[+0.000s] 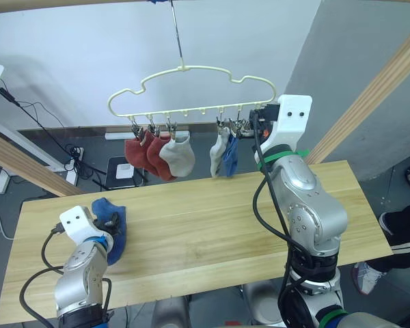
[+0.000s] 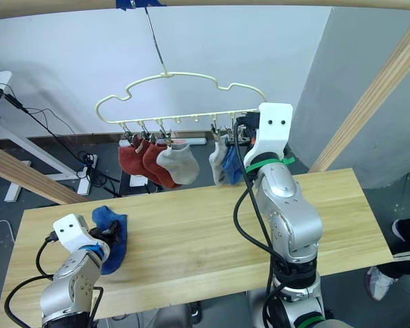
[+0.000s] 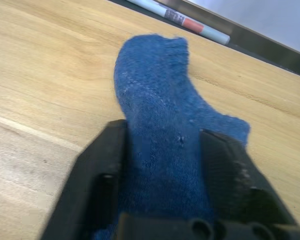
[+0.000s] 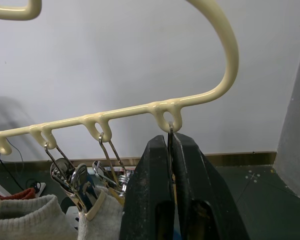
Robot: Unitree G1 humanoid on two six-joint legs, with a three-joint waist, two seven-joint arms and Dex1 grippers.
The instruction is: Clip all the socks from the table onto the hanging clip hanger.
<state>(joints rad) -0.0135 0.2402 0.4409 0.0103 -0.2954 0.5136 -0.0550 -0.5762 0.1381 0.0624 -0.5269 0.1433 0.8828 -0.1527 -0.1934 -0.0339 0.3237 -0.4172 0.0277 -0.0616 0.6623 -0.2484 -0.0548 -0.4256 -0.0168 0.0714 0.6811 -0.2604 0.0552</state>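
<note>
The pale yellow clip hanger (image 1: 191,67) hangs by its hook above the table's (image 1: 212,225) far edge. From its clips hang two rust red socks (image 1: 135,152), a light grey sock (image 1: 179,156), a second grey sock (image 1: 219,156) and a blue sock (image 1: 230,156). My right gripper (image 4: 171,142) is raised to the hanger's right end and is shut on the thin wire of the last clip (image 4: 169,131). One blue sock (image 3: 160,100) lies flat at the table's left. My left gripper (image 3: 162,131) is open, with a finger on each side of that sock.
Slanting wooden poles of the frame run at the right (image 1: 376,89) and the left (image 1: 20,164). A person's leg and shoe (image 1: 396,236) are just off the table's right end. A white desk leg and cables (image 1: 27,109) lie on the floor beyond the left side.
</note>
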